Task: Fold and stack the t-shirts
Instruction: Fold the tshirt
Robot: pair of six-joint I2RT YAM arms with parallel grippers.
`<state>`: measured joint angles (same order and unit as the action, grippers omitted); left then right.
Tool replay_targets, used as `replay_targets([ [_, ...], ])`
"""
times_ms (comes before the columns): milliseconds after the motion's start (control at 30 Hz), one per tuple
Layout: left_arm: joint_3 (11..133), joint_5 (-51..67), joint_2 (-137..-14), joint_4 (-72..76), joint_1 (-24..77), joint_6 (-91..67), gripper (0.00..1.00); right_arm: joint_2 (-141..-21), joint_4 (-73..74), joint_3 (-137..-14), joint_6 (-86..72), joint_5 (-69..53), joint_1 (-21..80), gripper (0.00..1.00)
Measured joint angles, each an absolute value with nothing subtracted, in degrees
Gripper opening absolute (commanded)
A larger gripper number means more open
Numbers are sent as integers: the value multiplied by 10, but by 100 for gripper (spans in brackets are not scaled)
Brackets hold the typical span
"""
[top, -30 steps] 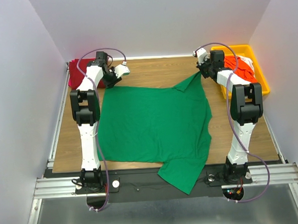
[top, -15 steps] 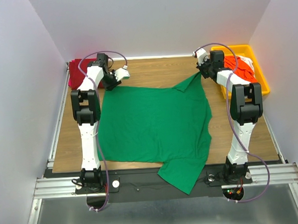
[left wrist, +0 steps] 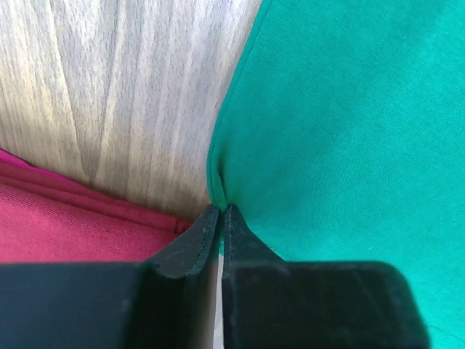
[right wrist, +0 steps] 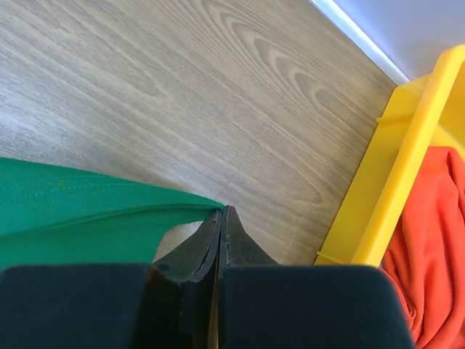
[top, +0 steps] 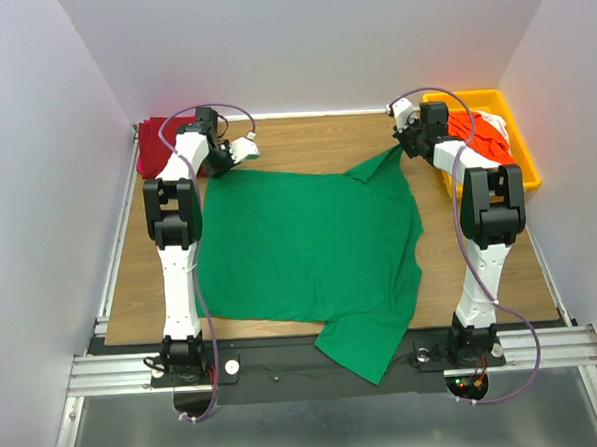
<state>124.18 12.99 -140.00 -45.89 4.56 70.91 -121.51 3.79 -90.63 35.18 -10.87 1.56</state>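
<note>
Pinches, with the left hand, the far left edge of the green t-shirt, jaws pressed together on a pucker of cloth. Clamps, with the right hand, the shirt's far right corner, jaws closed, that corner raised off the worktop. Finds the rest spread flat mid-worktop, one part hanging over the near edge. Shows the dark red t-shirt just beside the left hand, and the orange-red t-shirt in the yellow tray, far right.
</note>
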Motion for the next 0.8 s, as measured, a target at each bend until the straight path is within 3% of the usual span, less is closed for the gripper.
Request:
replay_targets([
  [67, 1240, 131, -1400, -457, 46, 710, 0, -1215, 38, -906, 352, -109, 16, 1],
  [500, 1202, 138, -1376, -428, 48, 675, 0, -1225, 38, -978, 350, -85, 16, 1],
  [800, 1147, 139, -1325, -401, 48, 661, 0, -1211, 36, -960, 349, -85, 16, 1],
])
